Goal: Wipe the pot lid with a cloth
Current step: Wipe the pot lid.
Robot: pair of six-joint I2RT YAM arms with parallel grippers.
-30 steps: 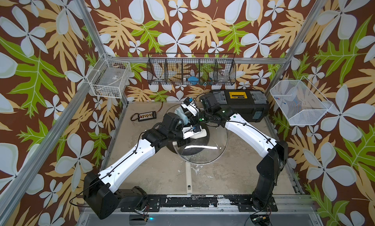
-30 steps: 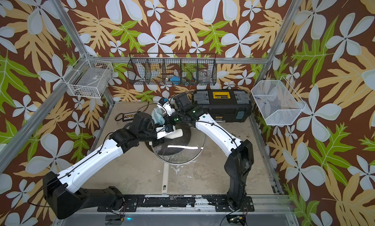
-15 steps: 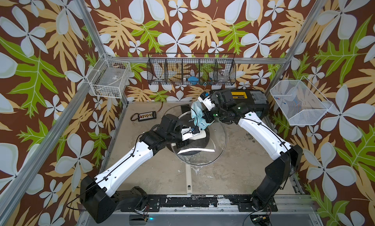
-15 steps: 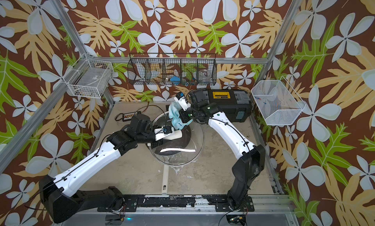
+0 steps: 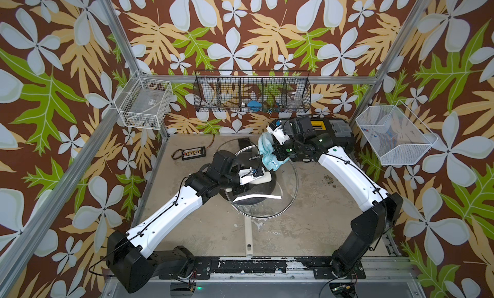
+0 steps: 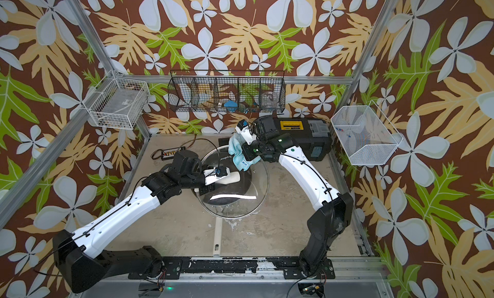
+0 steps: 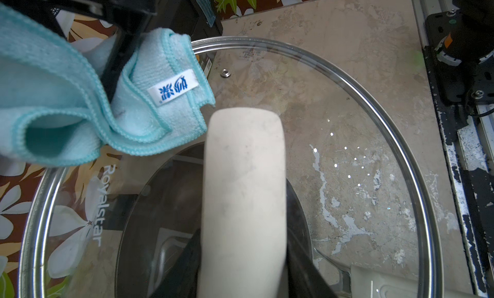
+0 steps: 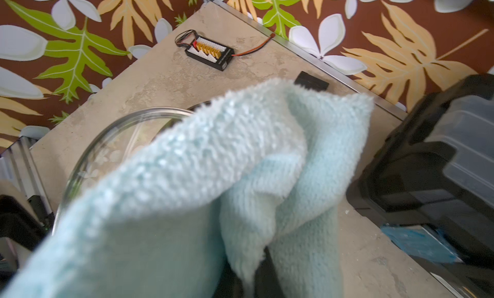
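While my left claw [image 5: 248, 182] is clamped on the handle [image 5: 264, 178] of the lid [image 5: 284, 187], holding it over the pan [image 5: 248, 237] at the middle of the worktop [image 5: 320, 216], my right claw [image 5: 278, 153] pinches the bunched cloth [image 5: 265, 147] at the lid's far-right rim. Most of the glass lies near and left of that claw. The handle's long axis runs left–right, its free end just near of the cloth; I judge the stroke must skirt it. Whether cloth presses glass, I cannot tell.
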